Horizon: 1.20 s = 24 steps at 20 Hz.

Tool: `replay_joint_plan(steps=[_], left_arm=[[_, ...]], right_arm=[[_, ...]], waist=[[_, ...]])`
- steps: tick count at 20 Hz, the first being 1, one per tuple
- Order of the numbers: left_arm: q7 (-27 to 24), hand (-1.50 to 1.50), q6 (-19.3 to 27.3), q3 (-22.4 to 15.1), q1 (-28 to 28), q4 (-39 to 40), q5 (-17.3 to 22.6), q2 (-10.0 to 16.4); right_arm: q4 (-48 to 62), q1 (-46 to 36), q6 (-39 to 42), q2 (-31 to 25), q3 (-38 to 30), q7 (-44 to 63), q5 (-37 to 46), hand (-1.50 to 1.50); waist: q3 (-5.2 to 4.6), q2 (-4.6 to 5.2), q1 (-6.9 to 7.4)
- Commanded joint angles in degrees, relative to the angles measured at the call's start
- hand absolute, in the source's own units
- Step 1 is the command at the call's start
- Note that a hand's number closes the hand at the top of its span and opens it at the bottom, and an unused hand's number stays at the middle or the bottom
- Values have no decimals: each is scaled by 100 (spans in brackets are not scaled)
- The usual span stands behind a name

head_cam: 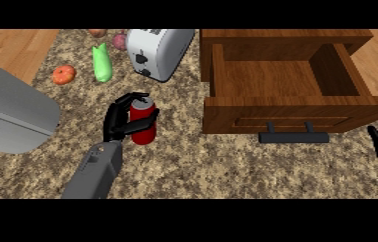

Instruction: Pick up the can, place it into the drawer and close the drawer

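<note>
Left hand [118, 122] clamped on the can [145, 135], so you're mid-pick; next you lift it off the desk [221, 163] and right, over the open drawer [280, 102].

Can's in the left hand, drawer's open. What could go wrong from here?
1. The left hand curls round the red can near its middle; it might tilt or slip in transit.
2. The front wall of the drawer stands between can and cavity; carried low, the can could strike it.
</note>
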Motion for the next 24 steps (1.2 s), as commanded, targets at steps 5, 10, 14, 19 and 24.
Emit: replay_joint_plan(steps=[5, 10, 14, 19, 24], left_arm=[[216, 150, -159, -49, 926, -1102, 218, 170], [381, 150, -402, 90, 1176, -1696, 477, 442], [643, 150, -310, -172, 1284, -2453, 422, 284], [1529, 150, -130, -532, 1030, -3104, 211, 283], [1877, 150, -143, -678, 883, -3797, 117, 368]], right_arm=[[9, 23, -70, 24, -29, -35, 49, -150], [71, 103, 212, -223, -438, -197, -451, -150], [-461, 434, 169, -113, -229, 131, -307, -150], [-345, 532, 164, 66, -143, -198, -260, -150], [-341, 73, -182, 66, 127, 146, 14, -150]], waist=[[3, -14, 59], [3, -10, 35], [2, -14, 28], [3, -13, 10], [1, -6, 28]])
